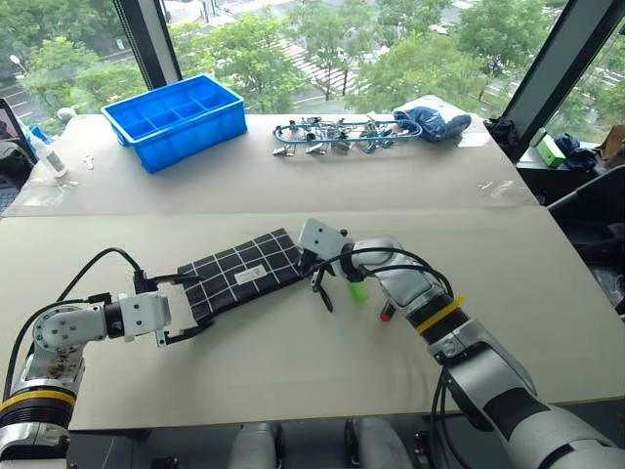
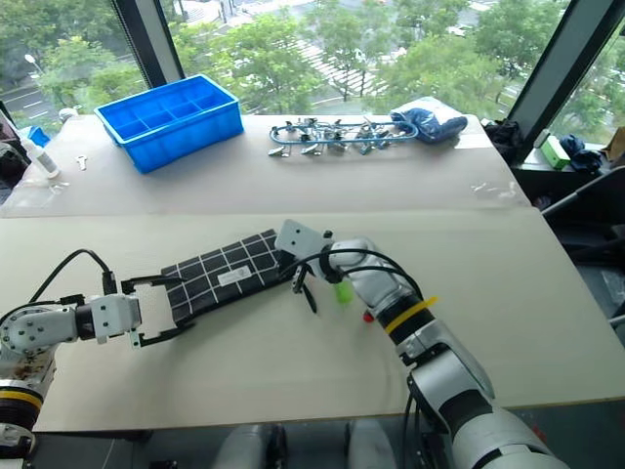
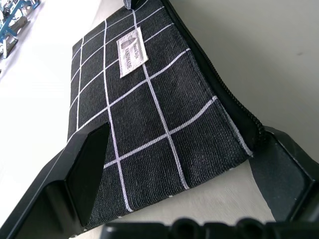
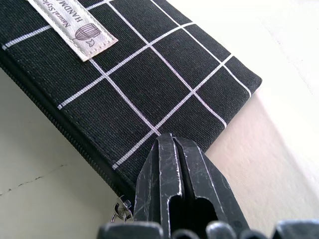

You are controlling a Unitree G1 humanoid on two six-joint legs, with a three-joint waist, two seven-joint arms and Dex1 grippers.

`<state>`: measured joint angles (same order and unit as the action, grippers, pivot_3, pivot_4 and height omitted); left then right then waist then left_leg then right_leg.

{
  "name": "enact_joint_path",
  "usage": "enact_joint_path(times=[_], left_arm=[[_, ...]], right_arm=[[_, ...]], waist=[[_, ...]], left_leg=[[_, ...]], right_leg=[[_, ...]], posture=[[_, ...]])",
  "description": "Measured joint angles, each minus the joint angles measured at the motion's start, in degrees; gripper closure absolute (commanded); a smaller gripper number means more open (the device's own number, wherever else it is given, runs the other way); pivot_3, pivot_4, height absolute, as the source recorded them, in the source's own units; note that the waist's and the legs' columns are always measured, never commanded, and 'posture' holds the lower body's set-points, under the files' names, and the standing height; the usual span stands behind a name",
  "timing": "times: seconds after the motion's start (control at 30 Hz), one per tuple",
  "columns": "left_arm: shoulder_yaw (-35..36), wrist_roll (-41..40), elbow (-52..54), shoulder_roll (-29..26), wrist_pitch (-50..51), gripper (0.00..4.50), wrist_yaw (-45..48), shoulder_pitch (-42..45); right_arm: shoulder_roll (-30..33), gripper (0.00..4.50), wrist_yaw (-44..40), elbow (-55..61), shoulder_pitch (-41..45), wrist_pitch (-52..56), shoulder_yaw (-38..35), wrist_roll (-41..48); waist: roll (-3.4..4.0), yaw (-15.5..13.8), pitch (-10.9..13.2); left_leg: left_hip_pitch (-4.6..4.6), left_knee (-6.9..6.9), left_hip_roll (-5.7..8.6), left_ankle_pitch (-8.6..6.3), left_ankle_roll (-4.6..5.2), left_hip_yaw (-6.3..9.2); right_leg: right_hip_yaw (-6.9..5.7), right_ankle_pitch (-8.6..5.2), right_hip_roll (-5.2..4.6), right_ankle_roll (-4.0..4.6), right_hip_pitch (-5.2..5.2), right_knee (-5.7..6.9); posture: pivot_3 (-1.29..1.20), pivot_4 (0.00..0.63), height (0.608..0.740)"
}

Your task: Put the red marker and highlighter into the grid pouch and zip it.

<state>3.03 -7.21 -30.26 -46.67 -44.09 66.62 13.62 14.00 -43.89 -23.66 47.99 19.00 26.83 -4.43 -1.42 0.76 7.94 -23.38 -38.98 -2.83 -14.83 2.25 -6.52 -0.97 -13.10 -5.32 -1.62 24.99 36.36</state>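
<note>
Presently the grid pouch (image 1: 242,273) is held a little off the surface (image 1: 293,186). My left hand (image 1: 186,311) gapes wide astride its near end, gripping nothing. My right hand (image 1: 320,283), clamped shut on the pouch, sits at its zipper corner, with the highlighter (image 1: 357,290) and red marker (image 1: 388,313) beside my wrist.

I'm working in what looks like an upper-floor lab or office test space: a wide pale table (image 1: 293,176) stands against tall dark-framed windows (image 1: 146,39) over treetops and a street. A blue compartment bin (image 1: 176,119) and a heap of metal clips (image 1: 332,135) lie on its far side.
</note>
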Motion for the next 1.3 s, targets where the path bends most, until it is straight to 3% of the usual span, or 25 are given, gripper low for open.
enact_joint_path(times=[0.3,0.4,0.73,1.0,1.13,1.3], left_arm=[[-2.3,1.2,-2.4,1.0,-2.1,0.00,-3.4,2.2],[-3.0,1.2,-2.6,1.1,-2.0,0.77,-3.5,2.3],[-4.6,0.4,-4.4,1.3,-1.5,4.46,-2.3,2.5],[-4.3,-1.0,-4.5,2.3,0.8,4.46,-1.8,3.0],[-4.2,-3.3,-3.7,3.6,5.1,4.50,-1.2,3.0],[-2.5,-8.5,1.2,6.2,15.3,4.50,-2.2,2.0]], right_arm=[[0.0,4.45,-0.4,0.9,-1.1,0.3,-0.6,-0.2],[0.0,4.50,-0.6,1.0,-1.2,0.3,-0.8,-0.5],[0.4,4.50,-1.2,1.1,-1.4,0.5,-2.6,-0.9],[0.2,4.50,-2.2,1.9,-1.8,1.7,-3.8,-0.7],[-3.6,3.40,3.7,-1.1,0.1,4.7,-11.2,2.8],[-1.7,1.71,6.8,0.7,4.9,12.2,-20.8,8.3]], waist=[[0.03,-0.1,0.0],[0.04,-0.1,0.0],[0.04,0.1,0.0],[0.04,0.1,0.0],[0.04,0.1,0.0],[0.04,0.0,0.0]], left_leg=[[0.13,-0.02,0.00,0.01,0.00,0.01],[0.18,-0.02,0.00,0.01,0.00,0.01],[0.13,-0.03,-0.03,0.03,-0.03,0.01],[0.08,-0.03,-0.02,0.03,-0.03,0.00],[0.07,-0.03,-0.03,0.05,-0.07,0.00],[-0.06,-0.01,-0.05,0.05,-0.06,0.04]], right_leg=[[0.01,0.00,0.01,0.00,-0.07,0.18],[0.03,-0.02,0.00,0.03,-0.06,0.34],[0.04,-0.05,0.04,0.08,0.03,0.37],[0.04,-0.05,0.03,0.08,0.05,0.37],[0.05,-0.05,0.05,0.08,0.08,0.38],[-0.01,-0.04,0.04,0.07,0.08,0.46]], posture=[[0.00,0.150,0.740],[0.00,0.150,0.740],[0.00,0.150,0.740],[0.00,0.150,0.740],[0.00,0.150,0.740],[0.00,0.150,0.740]])
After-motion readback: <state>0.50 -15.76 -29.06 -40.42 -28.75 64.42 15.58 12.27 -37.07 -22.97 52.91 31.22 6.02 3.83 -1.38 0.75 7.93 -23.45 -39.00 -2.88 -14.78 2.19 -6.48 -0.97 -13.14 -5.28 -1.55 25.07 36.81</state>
